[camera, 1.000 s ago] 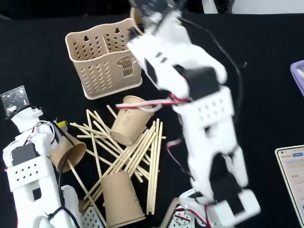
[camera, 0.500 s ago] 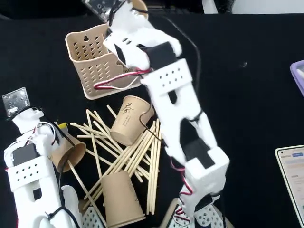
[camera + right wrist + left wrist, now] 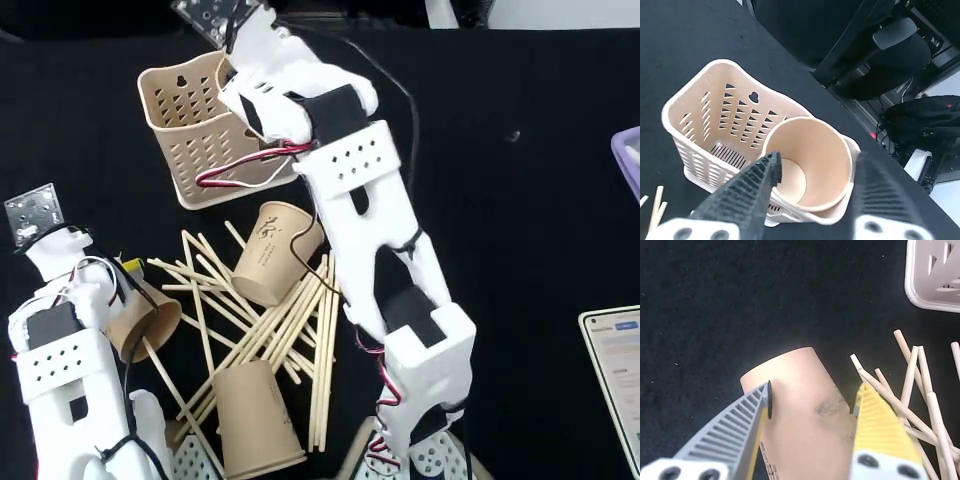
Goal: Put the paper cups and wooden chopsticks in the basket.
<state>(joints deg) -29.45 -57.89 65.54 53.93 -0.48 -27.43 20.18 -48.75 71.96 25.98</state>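
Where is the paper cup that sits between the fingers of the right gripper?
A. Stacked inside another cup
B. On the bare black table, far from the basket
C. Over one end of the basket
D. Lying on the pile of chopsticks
C: in the right wrist view the paper cup sits mouth up between the fingers of the right gripper, directly over one end of the basket.
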